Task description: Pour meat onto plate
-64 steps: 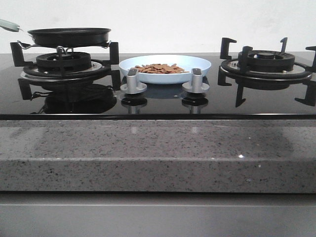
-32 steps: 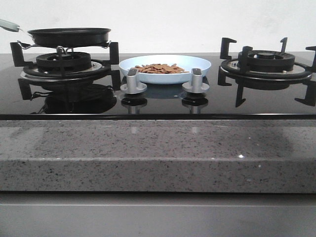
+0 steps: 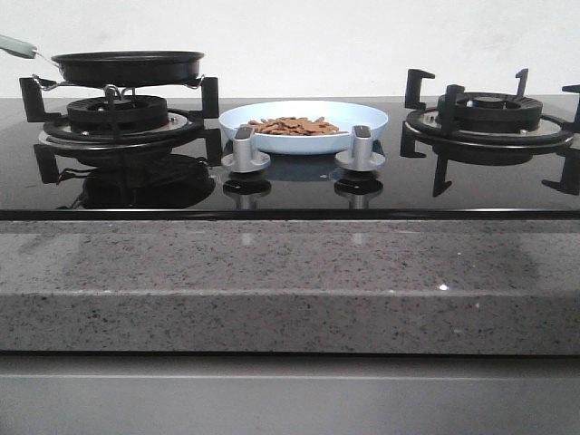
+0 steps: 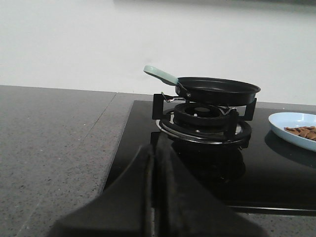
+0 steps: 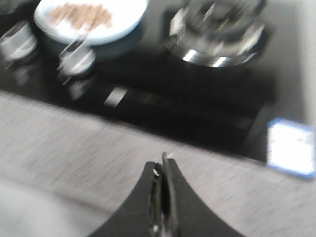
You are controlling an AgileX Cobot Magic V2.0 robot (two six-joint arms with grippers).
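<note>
The meat (image 3: 293, 126), a heap of small orange-brown pieces, lies in the pale blue plate (image 3: 372, 118) at the middle of the hob, behind the two knobs. Plate and meat also show in the left wrist view (image 4: 282, 120) and, blurred, in the right wrist view (image 5: 123, 22). The black frying pan (image 3: 127, 67) with a pale green handle stands on the left burner. Neither gripper shows in the front view. My left gripper (image 4: 150, 150) is shut and empty, near the hob's front left corner. My right gripper (image 5: 163, 160) is shut and empty, over the grey counter in front of the hob.
Two silver knobs (image 3: 246, 152) (image 3: 361, 151) stand in front of the plate. The right burner (image 3: 489, 116) has black pan supports. A speckled grey stone counter (image 3: 290, 281) runs along the hob's front. A blue-edged white label (image 5: 291, 153) lies on the hob by the right burner.
Nothing has visibly changed in the front view.
</note>
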